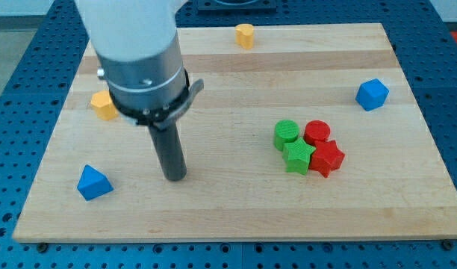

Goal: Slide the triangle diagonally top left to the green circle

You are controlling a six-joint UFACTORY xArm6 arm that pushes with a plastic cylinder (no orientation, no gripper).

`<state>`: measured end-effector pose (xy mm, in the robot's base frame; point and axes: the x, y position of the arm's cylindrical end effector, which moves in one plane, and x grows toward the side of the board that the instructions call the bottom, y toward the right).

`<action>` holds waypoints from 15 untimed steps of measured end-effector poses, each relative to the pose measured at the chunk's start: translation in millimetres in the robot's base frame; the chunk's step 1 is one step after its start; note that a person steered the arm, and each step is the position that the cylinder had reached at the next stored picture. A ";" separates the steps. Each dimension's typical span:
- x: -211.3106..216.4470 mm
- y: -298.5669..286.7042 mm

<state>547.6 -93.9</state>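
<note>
The wooden board [236, 217] was seen lying on a blue perforated table [19, 45], its near edge along the view's bottom. Nearest on it, towards the view's bottom left, the blue triangle [92, 183] was found resting flat, apart from every other block. Just to its right, and a little farther up, my tip [175, 178] was observed standing on the wood; it was near the triangle but a clear gap was seen between them. No fingers were carried by the arm, only the straight dark rod, so nothing was held or clamped.

Towards the view's right, at about the same depth, a tight cluster of four blocks was noted. The red star [328, 158] and the green star [297, 157] were placed side by side at its near edge, touching. Behind them the green circle [287, 134] and the red circle [316, 132] were seen, close together but not touching. The triangle was well apart from this cluster, with the rod between the two.

Farther back, at the view's left, an orange block [104, 105] was partly hidden by the arm's grey collar [142, 82]; its shape could not be told. At the view's right a blue cube-like block [372, 94] was seen alone. Farthest away, by the board's top edge, a yellow block [245, 35] was placed.
</note>
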 end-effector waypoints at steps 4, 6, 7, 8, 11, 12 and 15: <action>43.9 -93.4; 13.4 -126.2; 12.9 -158.0; 1.9 -165.2; -18.1 -115.7; -40.3 -102.7; -124.4 -41.2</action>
<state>423.2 -135.1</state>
